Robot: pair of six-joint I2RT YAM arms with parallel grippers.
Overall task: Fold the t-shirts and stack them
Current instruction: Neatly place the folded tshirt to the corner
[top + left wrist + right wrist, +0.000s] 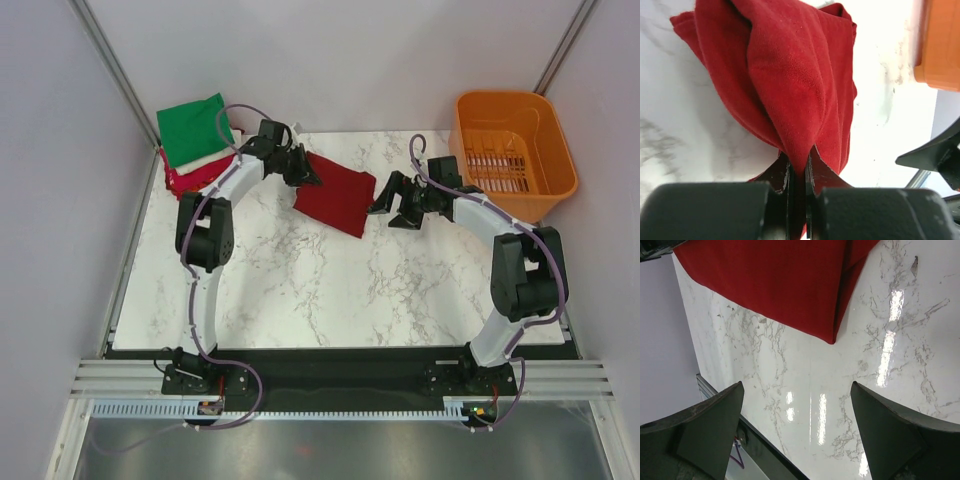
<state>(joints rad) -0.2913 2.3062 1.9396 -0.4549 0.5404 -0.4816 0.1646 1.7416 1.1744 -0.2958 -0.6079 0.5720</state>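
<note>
In the top view, a stack of folded t-shirts (190, 160) sat at the table's 10 o'clock corner. A green t-shirt (193, 128) lay on top, with white and pink-red layers showing beneath it. Neither wrist view showed this stack.

Next to the right, the left gripper (300, 170) reached toward 3 o'clock and met the left edge of the dark red t-shirt (335, 195). The shirt lay as a rough rectangle on the marble table (300, 290), a little beyond its centre. From above, the jaws were hidden by the wrist. The left wrist view settled it: the left gripper (799, 172) was pressed together on a bunched ridge of the dark red t-shirt (790, 75), and the cloth fanned out from the pinch toward 12 o'clock.

The right gripper (395, 207) hung just beside the shirt's right edge, at its 3 o'clock. Its own camera showed what the top view could not. The right gripper (797, 425) stood spread wide with nothing between its 2 fingers (705, 425), above bare marble. A corner of the dark red t-shirt (775, 280) lay ahead of it at 12 o'clock, apart from both tips.

The orange basket (515, 150) stood at the table's 2 o'clock corner. The left wrist view caught only its edge (940, 45).
</note>
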